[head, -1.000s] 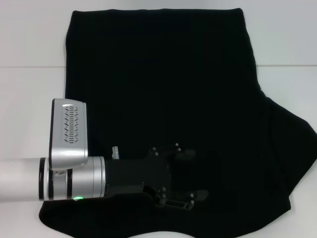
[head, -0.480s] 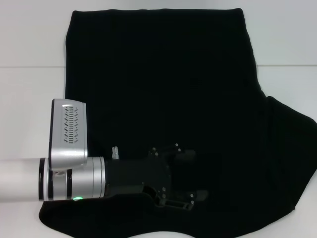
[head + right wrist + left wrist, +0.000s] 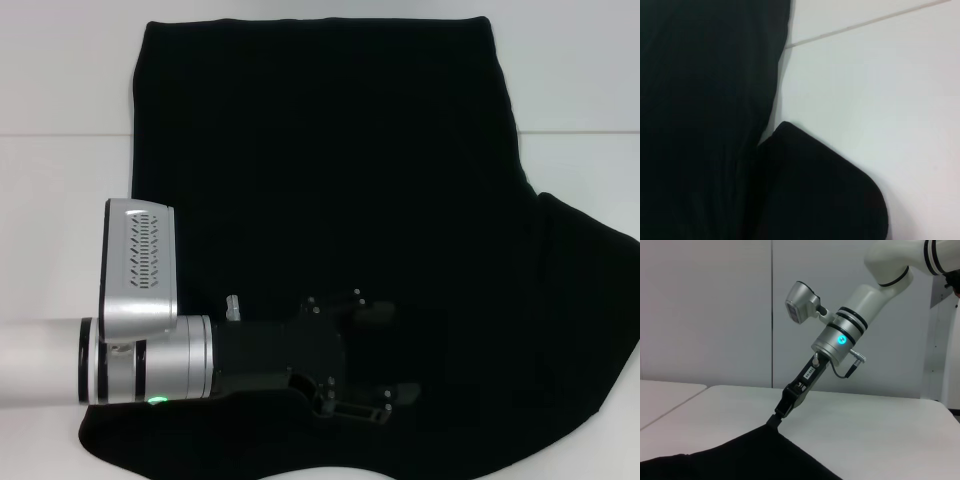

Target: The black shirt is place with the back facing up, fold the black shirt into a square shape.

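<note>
While the left gripper [image 3: 385,355] hovers spread-fingered over the black shirt [image 3: 330,180], the right gripper [image 3: 776,419] pinches its edge.

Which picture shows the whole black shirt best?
The head view: the black shirt lies spread almost whole over the white table. The left wrist view shows only one edge under the right tool; the right wrist view, a sleeve corner.

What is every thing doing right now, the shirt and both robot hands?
black shirt: spread out on the table, plain side up, one sleeve sticking out, not yet a square.
left hand: open, over the near part of the shirt.
right hand: shut on the shirt's edge, which rises to a peak at its tip.
white table: under the shirt.
</note>
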